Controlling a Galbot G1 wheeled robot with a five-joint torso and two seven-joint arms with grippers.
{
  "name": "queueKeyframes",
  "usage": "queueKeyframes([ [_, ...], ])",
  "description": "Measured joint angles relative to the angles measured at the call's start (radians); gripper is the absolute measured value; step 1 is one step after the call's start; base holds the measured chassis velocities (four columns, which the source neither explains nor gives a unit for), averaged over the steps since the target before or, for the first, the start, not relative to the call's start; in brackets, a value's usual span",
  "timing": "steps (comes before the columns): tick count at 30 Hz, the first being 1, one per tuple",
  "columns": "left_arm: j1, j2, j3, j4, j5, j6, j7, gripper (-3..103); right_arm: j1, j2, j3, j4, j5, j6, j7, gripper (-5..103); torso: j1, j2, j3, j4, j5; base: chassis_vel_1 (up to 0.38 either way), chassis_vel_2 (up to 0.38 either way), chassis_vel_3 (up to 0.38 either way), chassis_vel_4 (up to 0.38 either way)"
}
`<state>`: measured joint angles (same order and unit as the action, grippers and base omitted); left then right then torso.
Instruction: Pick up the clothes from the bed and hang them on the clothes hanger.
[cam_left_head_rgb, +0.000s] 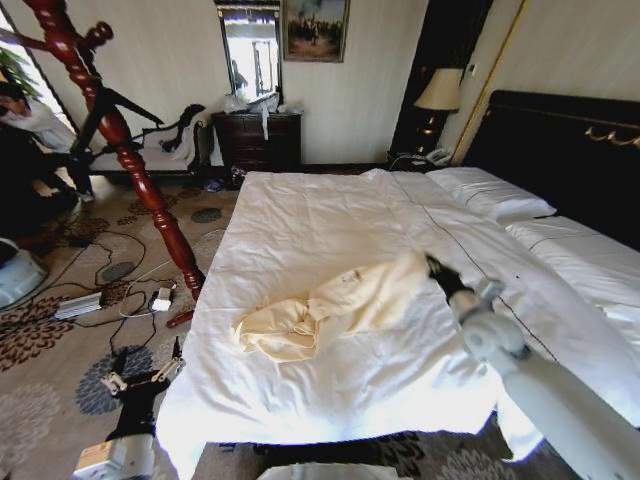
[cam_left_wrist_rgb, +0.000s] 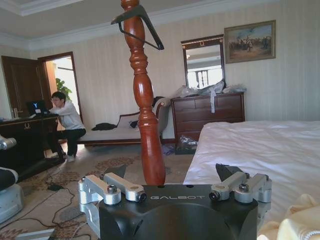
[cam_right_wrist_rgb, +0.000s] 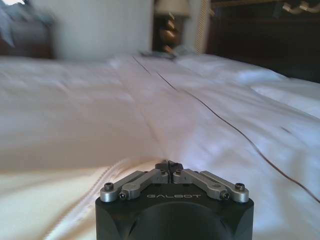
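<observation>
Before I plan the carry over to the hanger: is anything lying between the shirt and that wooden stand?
Nothing on the bed blocks it. The clothes, pinched by the right gripper, face open duvet. The clothes hanger hangs on the stand; cables litter the floor below.

The bed (cam_left_head_rgb: 300, 220) is very wide, with a wrinkled white duvet (cam_left_head_rgb: 330, 380) all over it. A thin dark line (cam_left_head_rgb: 470, 260) runs along the duvet. White pillows (cam_left_head_rgb: 490, 192) lie at the far end, by the dark headboard (cam_left_head_rgb: 560, 150). A soft cream shirt (cam_left_head_rgb: 330, 305) lies crumpled on the duvet, near the foot of the bed.
</observation>
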<state>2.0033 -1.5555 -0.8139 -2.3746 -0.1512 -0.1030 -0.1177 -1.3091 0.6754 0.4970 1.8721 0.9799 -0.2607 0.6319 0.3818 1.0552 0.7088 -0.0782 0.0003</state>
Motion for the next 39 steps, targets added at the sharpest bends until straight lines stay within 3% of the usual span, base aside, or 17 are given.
queueKeyframes([
  [2, 0.000, 0.000, 0.002, 0.001, 0.004, 0.000, 0.000, 100, -0.051, 0.003, 0.023, -0.018, -0.063, -0.008, 0.030, 7, 0.000, 0.000, 0.000, 0.0006, -0.0001, 0.000, 0.000, 0.000, 0.000],
  [3, 0.000, 0.001, 0.004, 0.002, 0.006, 0.000, 0.000, 100, -0.089, 0.001, 0.041, -0.018, -0.131, -0.008, 0.035, 18, 0.000, 0.000, 0.000, 0.0003, 0.0000, 0.000, 0.000, 0.000, 0.000],
  [5, 0.001, 0.001, 0.005, 0.003, 0.007, 0.000, 0.000, 100, -0.115, -0.006, 0.053, -0.012, -0.190, -0.005, 0.035, 18, 0.000, 0.000, 0.000, 0.0000, 0.0000, 0.000, 0.000, 0.000, 0.000],
  [8, 0.001, 0.002, 0.007, 0.005, 0.013, 0.000, 0.000, 100, -0.183, -0.035, 0.081, 0.019, -0.366, -0.030, 0.035, 33, 0.000, 0.000, 0.000, 0.0003, -0.0005, 0.000, 0.000, 0.000, 0.000],
  [9, 0.001, 0.001, 0.009, 0.005, 0.015, 0.000, 0.000, 100, -0.202, -0.047, 0.089, 0.022, -0.430, -0.050, 0.035, 33, 0.000, 0.000, 0.000, 0.0003, -0.0004, 0.000, 0.000, 0.000, 0.000],
  [11, 0.001, 0.001, 0.010, 0.005, 0.017, 0.000, 0.000, 100, -0.215, -0.059, 0.095, 0.022, -0.471, -0.068, 0.032, 38, 0.000, 0.000, 0.000, 0.0001, -0.0008, 0.000, 0.000, 0.000, 0.000],
  [12, 0.002, 0.001, 0.011, 0.005, 0.019, 0.000, 0.000, 100, -0.218, -0.065, 0.096, 0.022, -0.475, -0.085, 0.035, 44, 0.000, 0.000, 0.000, -0.0001, -0.0007, 0.000, 0.000, 0.000, 0.000],
  [15, 0.003, 0.000, 0.014, 0.003, 0.022, 0.000, 0.001, 100, -0.212, -0.077, 0.089, 0.067, -0.243, -0.146, 0.080, 55, 0.000, 0.000, 0.000, 0.0004, -0.0003, 0.000, 0.000, 0.000, 0.000],
  [17, 0.003, 0.000, 0.014, 0.003, 0.021, 0.000, 0.000, 100, -0.212, -0.077, 0.089, 0.071, -0.233, -0.143, 0.078, 61, 0.000, 0.000, 0.000, 0.0004, -0.0003, 0.000, 0.000, 0.000, 0.000],
  [18, 0.004, 0.000, 0.012, 0.001, 0.018, -0.002, 0.000, 100, -0.217, -0.077, 0.092, 0.106, -0.214, -0.065, -0.010, 66, 0.000, 0.000, 0.000, 0.0005, -0.0005, 0.000, 0.000, 0.000, 0.000],
  [20, 0.006, 0.003, 0.007, 0.001, 0.016, -0.004, -0.002, 100, -0.214, -0.077, 0.069, 0.127, -0.290, 0.037, -0.133, 77, 0.000, 0.000, 0.000, 0.0003, -0.0007, 0.000, 0.000, 0.000, 0.000],
  [22, 0.006, 0.004, 0.007, 0.001, 0.015, -0.004, -0.002, 100, -0.212, -0.076, 0.056, 0.127, -0.315, 0.070, -0.172, 77, 0.000, 0.000, 0.000, 0.0003, -0.0008, 0.000, 0.000, 0.000, 0.000],
  [24, 0.005, 0.004, 0.006, 0.002, 0.014, -0.004, -0.004, 100, -0.198, -0.058, -0.008, 0.116, -0.402, 0.201, -0.348, 88, 0.000, 0.000, 0.000, 0.0006, -0.0006, 0.000, 0.000, 0.000, 0.000],
  [26, 0.005, 0.002, 0.006, 0.002, 0.014, -0.004, -0.004, 100, -0.184, -0.030, -0.088, 0.091, -0.465, 0.297, -0.457, 97, 0.000, 0.000, 0.000, 0.0000, -0.0006, 0.000, 0.000, 0.000, 0.000],
  [28, 0.005, 0.002, 0.006, 0.002, 0.014, -0.003, -0.004, 100, -0.179, -0.021, -0.112, 0.082, -0.481, 0.314, -0.475, 99, 0.000, 0.000, 0.000, 0.0000, -0.0005, 0.000, 0.000, 0.000, 0.000],
  [31, 0.005, 0.002, 0.001, 0.002, 0.014, 0.001, -0.004, 100, -0.143, 0.023, -0.246, 0.031, -0.575, 0.356, -0.510, 100, 0.000, 0.000, 0.000, 0.0003, -0.0003, 0.000, 0.000, 0.000, 0.000],
  [39, 0.004, -0.005, -0.003, 0.003, 0.015, 0.004, -0.005, 100, -0.081, 0.062, -0.368, -0.007, -0.630, 0.348, -0.501, 100, 0.000, 0.000, 0.000, 0.0003, -0.0006, 0.000, 0.000, 0.000, 0.000],
])
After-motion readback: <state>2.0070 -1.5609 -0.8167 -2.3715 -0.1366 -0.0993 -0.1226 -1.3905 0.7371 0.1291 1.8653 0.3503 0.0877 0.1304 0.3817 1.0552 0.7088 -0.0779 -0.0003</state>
